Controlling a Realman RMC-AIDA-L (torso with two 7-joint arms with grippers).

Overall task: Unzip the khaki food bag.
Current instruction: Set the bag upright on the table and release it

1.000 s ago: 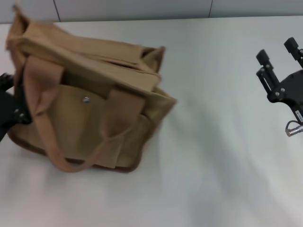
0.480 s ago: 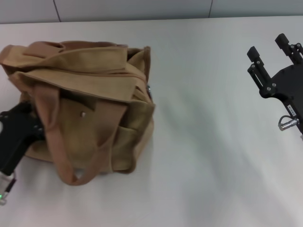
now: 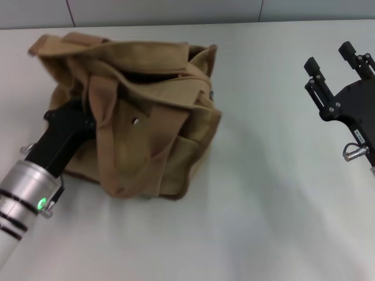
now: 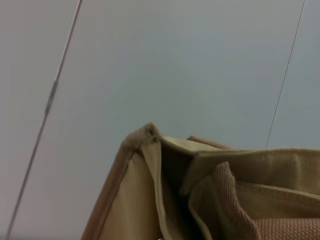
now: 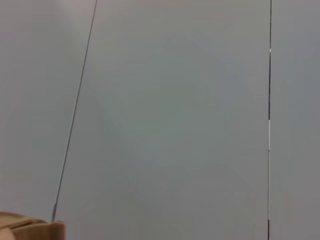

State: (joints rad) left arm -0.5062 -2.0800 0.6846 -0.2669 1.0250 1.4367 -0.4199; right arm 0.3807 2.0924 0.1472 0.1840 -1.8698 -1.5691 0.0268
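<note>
A white table [image 3: 263, 222] carries the khaki food bag [image 3: 146, 117], which sits slumped on the robot's left half of the surface, its top folded and creased and its two wide strap handles [image 3: 105, 117] flopped down over the front pocket with the silver snap [image 3: 135, 122]. The left gripper [image 3: 73, 120] is pressed against the bag's left end, its fingers buried in the canvas and clamped on the cloth. The right gripper [image 3: 337, 58] hovers well apart on the far right, its two fingers standing spread with nothing between them. The bag looks soft and light: the canvas sags under its own folds and would likely slide or bunch when pulled rather than resist. One hand probably needs to pin the cloth at the end of the zip while the other takes the small dark pull [image 3: 209, 93] that seems to sit at the bag's right top corner, though it is too small to be sure.
</note>
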